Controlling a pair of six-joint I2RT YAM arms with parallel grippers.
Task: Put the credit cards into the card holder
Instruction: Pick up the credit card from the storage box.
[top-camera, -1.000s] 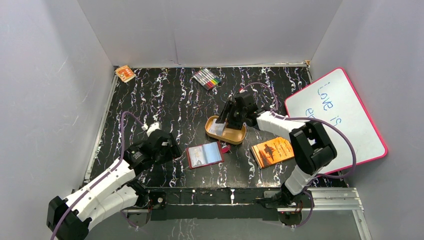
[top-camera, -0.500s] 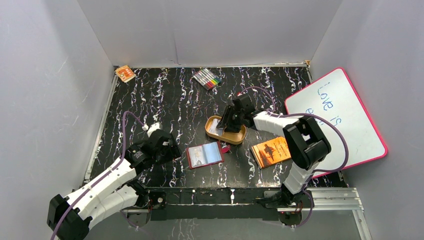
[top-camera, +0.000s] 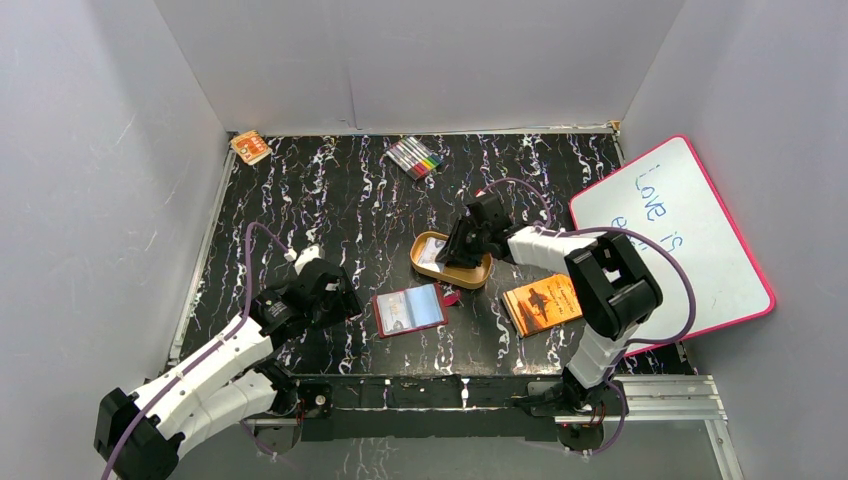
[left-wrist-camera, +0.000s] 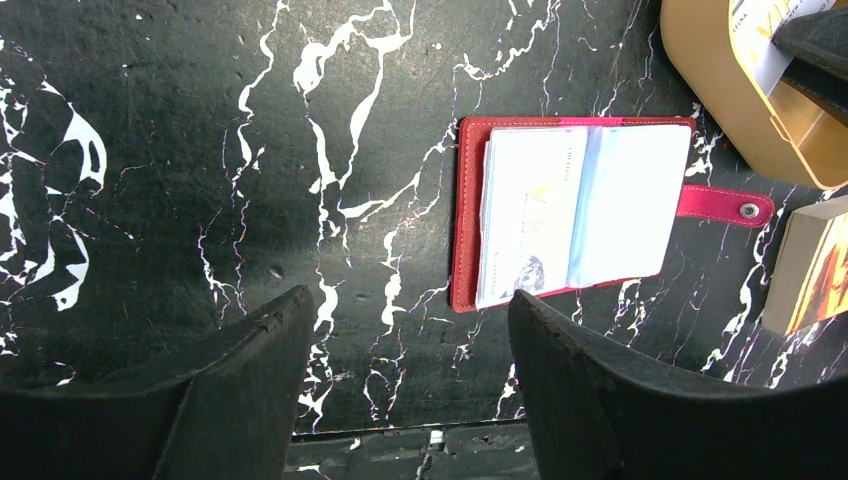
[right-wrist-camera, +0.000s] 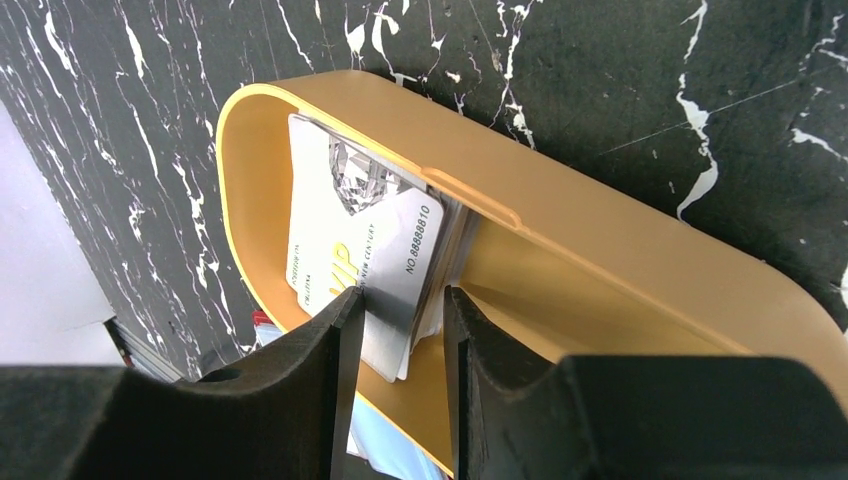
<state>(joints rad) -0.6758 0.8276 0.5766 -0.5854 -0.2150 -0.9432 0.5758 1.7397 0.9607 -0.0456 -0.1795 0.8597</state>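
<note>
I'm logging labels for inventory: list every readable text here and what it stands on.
"Love is": white pink-framed whiteboard; second line partly hidden.
"NO.88888810", "VIP": silver card in orange oval plastic tray.
"VIP", faint: pale card in open red wallet.
Unreadable, too small: orange-brown book cover, marker pack, small orange packet, cards' fine print.

The table (top-camera: 300, 200) has a black top with thin white veins, like marble. Plain pale grey walls close it in: the back wall (top-camera: 400, 60), the left wall (top-camera: 90, 200) and the right wall (top-camera: 760, 100). A metal rail (top-camera: 660, 395) runs along the near edge. The light is soft and even.
</note>
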